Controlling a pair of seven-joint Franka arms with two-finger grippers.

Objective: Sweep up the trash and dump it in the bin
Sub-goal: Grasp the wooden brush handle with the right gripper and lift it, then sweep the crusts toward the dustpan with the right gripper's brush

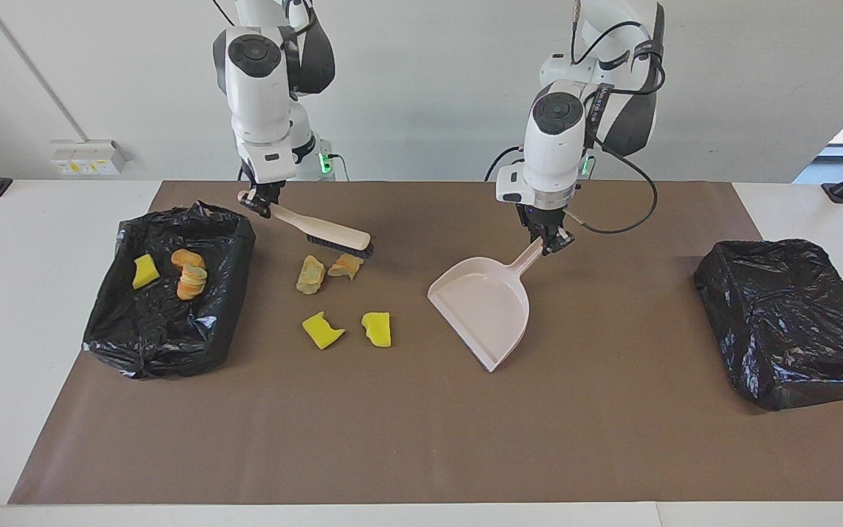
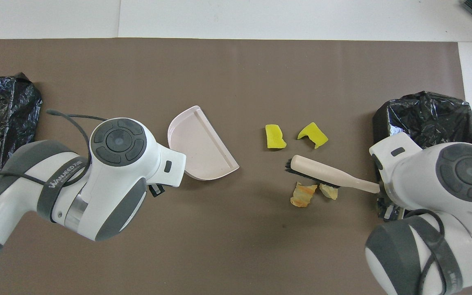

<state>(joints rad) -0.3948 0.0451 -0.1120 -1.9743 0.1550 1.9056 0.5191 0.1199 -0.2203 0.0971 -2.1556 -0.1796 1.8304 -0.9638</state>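
The right gripper (image 1: 259,203) is near the robots, over the brown mat (image 1: 421,439) beside the corner of the open bin (image 1: 165,344). Its jaws are closed on the handle end of the brush (image 1: 326,234). The brush reaches out toward the middle of the counter (image 1: 19,293), and its dark bristles are just above the two tan-orange chunks (image 1: 323,271); whether they touch, I cannot tell.

The left gripper (image 1: 549,238) is over the mat at about the same depth. Its jaws are closed on the tip of the handle of the pink-beige dustpan (image 1: 484,307). The dustpan slopes down from the handle, and its wide lip is on the mat, turned toward the right arm's end.

A little farther from the robots than the tan-orange chunks, two bright yellow chunks (image 1: 348,329) lie on the mat, near each other but apart, between the bin and the dustpan.

Three more pieces of trash (image 1: 173,272) are in the open bin with the black liner, at the right arm's end of the counter: one yellow and two tan-orange.

At the left arm's end there is a second bin (image 1: 787,322) wrapped in a black bag.
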